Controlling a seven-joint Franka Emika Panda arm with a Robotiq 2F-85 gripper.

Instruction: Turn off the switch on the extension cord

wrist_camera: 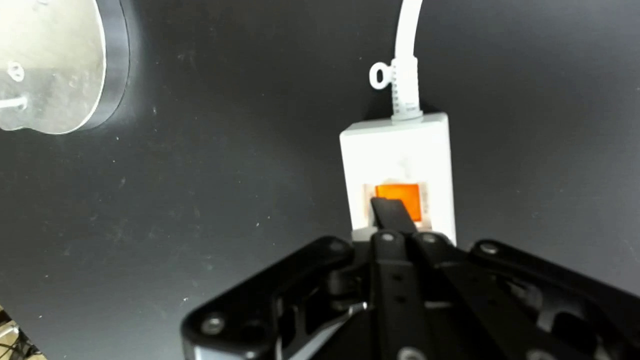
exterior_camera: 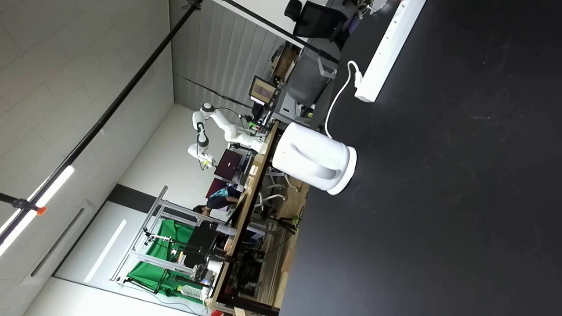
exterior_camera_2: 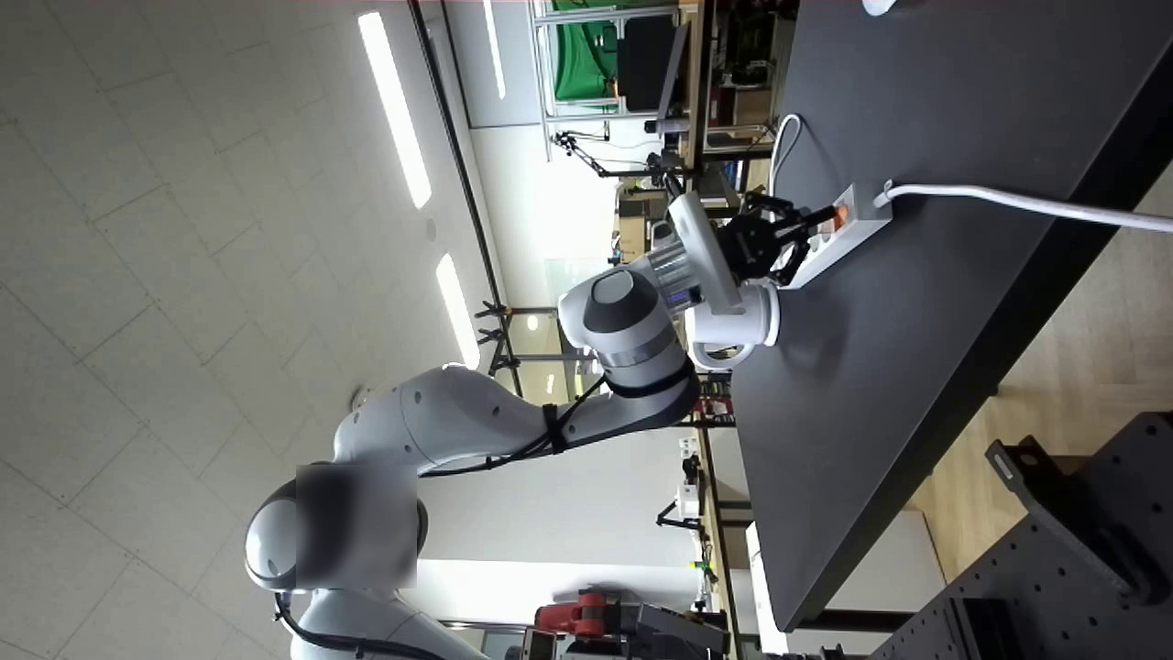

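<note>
Fingers, pressed together with nothing seen between them, reach the orange switch of the extension cord, and in the wrist view their tip hides part of it. The approach therefore looks done, and the press itself seems to be the step in hand. Whether the tip bears down on the switch or sits just above it cannot be told, nor whether the switch is on or off (the orange is bright, but that might be a lamp or merely coloured plastic).

In an exterior view the extension cord lies flat on the tabletop, its switch end turned toward the dark-sided edge that the white cable crosses; that end is set back from this edge and well apart from the corner low in the same view. Near the other end, toward the opposite edge, stands a white jug, and a plug sits in the extension cord there.

What is left, by judgement, is to tip the switch to its off side, then lift the fingers clear so that the whole switch shows and the result can be checked. Neither the jug nor the plug should need touching.
</note>
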